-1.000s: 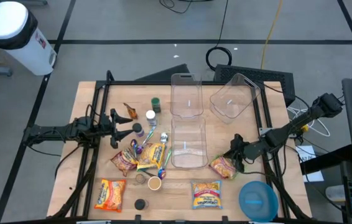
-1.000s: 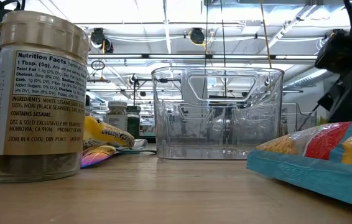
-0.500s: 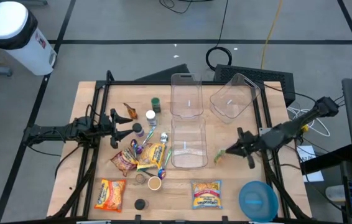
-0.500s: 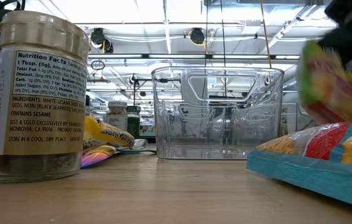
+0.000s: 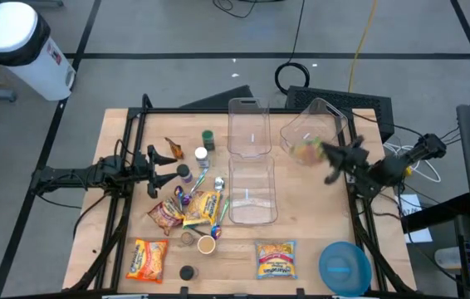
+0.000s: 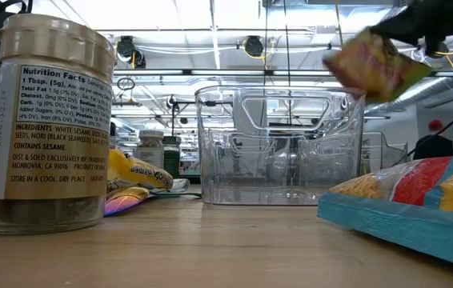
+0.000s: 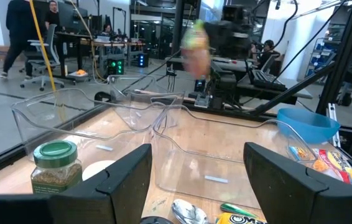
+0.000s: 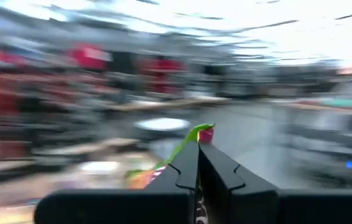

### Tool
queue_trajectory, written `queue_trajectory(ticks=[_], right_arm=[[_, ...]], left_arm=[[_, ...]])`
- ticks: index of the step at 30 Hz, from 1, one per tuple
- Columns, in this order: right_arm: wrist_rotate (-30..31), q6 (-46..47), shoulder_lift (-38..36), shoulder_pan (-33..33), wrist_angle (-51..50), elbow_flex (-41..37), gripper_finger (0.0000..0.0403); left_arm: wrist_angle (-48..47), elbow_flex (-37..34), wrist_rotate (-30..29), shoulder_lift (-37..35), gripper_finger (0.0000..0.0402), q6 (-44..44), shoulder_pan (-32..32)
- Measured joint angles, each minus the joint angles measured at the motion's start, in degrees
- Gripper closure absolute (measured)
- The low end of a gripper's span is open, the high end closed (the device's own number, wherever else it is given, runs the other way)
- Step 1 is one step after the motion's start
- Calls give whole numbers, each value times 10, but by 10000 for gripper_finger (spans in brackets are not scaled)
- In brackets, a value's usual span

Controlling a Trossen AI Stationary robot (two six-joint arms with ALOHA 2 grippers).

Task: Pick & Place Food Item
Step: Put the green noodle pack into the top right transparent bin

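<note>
One second earlier the snack packet (image 5: 305, 151) had lain flat on the table (image 5: 119, 124) at about four o'clock from the middle, just right of the near clear bin (image 5: 252, 193); now that spot was bare wood. The right gripper (image 5: 325, 153) had carried it up and back toward two o'clock, and it hung above the tilted clear bin (image 5: 311, 126) at the far right. The gripper was clamped on the packet's edge, jaws pressed tight together. The packet looked yellow and reddish with a green edge, crumpled and hanging slantwise in the air. The left gripper (image 5: 157, 164) rested at nine o'clock, jaws parted and empty, unmoved from before.
</note>
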Motion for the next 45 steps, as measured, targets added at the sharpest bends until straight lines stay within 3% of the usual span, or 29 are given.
queue_trajectory(ticks=[2, 4, 9, 13, 16, 23, 28, 33, 36, 41, 45], right_arm=[[41, -83, 0, -25, 49, 0, 403], [39, -142, 0, -52, 98, 0, 403], [58, -214, 13, -95, 142, 27, 403], [69, -203, 48, -98, 125, 51, 403], [63, -144, 91, -94, 104, 67, 403], [-17, -29, 209, -96, 18, 126, 403], [-114, 56, 270, -135, -65, 190, 403], [-319, 218, 318, -225, -241, 273, 403], [-404, 261, 341, -306, -359, 338, 403], [-484, 274, 376, -485, -553, 450, 403], [-579, 250, 402, -622, -616, 467, 403]], left_arm=[[0, 0, 0, 0, 140, 0, 0], [0, 0, 0, 0, 139, 0, 0], [0, 0, 0, 0, 140, 0, 0], [0, 0, 0, 0, 140, 0, 0], [0, 0, 0, 0, 140, 0, 0], [0, 0, 0, 0, 140, 0, 0], [0, 0, 0, 0, 139, 0, 0], [0, 0, 0, 0, 140, 0, 0], [0, 0, 0, 0, 140, 0, 0], [0, 0, 0, 0, 139, 0, 0], [0, 0, 0, 0, 139, 0, 0]])
